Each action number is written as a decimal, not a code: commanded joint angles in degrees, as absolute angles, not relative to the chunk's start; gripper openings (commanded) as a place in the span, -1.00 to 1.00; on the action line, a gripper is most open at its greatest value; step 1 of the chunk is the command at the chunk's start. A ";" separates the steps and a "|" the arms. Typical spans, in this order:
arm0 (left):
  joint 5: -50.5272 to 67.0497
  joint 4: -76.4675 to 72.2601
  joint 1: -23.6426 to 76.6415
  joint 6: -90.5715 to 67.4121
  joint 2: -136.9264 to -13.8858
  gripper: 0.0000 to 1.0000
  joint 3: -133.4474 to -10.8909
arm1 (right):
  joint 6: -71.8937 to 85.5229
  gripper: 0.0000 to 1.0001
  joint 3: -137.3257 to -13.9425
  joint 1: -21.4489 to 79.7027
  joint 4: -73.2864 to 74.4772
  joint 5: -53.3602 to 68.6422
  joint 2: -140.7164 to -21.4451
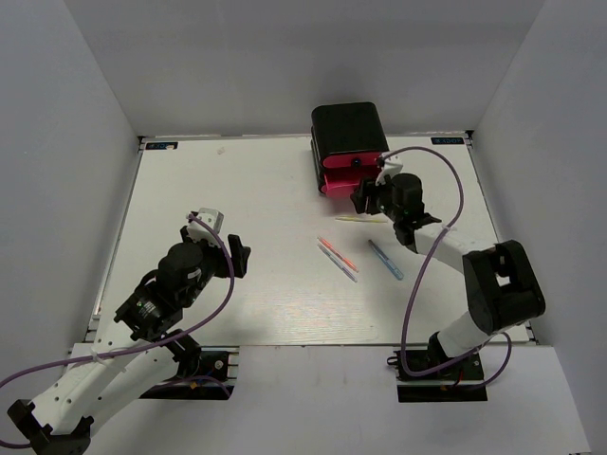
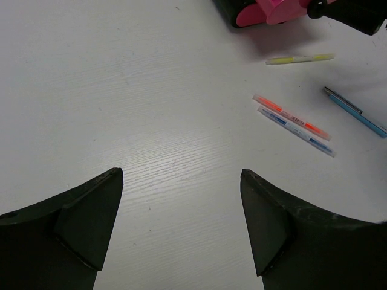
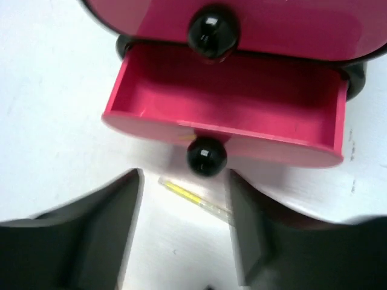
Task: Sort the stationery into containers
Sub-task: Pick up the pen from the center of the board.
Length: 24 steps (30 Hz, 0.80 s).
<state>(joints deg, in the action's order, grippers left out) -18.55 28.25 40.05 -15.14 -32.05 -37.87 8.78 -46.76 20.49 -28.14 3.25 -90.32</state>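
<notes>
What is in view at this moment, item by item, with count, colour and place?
drawer box: one, black shell, pink-red drawers, far side of table
lowest drawer: one, pink-red, pulled open, nothing visible inside
yellow stick: one, yellow, just in front of the open drawer
orange pen: one, orange, mid-table
thin blue pen: one, blue, alongside the orange pen
light-blue pen: one, right of that pair
table: one, white
left tool: black, open, over bare table
right tool: black, open, facing the open drawer
</notes>
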 commanded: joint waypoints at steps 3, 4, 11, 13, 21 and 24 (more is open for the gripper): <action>-17.14 27.77 39.81 -14.41 -31.99 0.76 -38.50 | 0.35 -0.13 -44.65 20.13 -20.66 10.96 -84.74; -17.14 27.25 39.81 -14.41 -31.99 0.76 -38.50 | -2.43 -0.27 -44.30 20.21 -18.31 11.77 -83.94; -16.00 27.25 39.81 -14.41 -31.99 0.76 -38.50 | -15.28 -0.46 -44.21 20.21 -4.58 8.97 -82.18; -16.00 27.25 39.81 -14.41 -31.47 0.76 -38.50 | -17.66 -0.28 -44.38 20.30 -0.54 8.61 -81.57; -15.47 27.25 39.81 -14.41 -29.80 0.76 -37.97 | -24.34 0.19 -44.74 20.13 10.36 4.14 -82.70; -14.95 26.72 39.81 -14.41 -29.79 0.76 -37.97 | -25.31 0.22 -44.21 20.04 11.25 4.04 -83.05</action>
<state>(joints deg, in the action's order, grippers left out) -16.05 28.12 40.05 -14.85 -30.22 -37.87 -21.93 -44.51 20.29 7.73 5.48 -82.89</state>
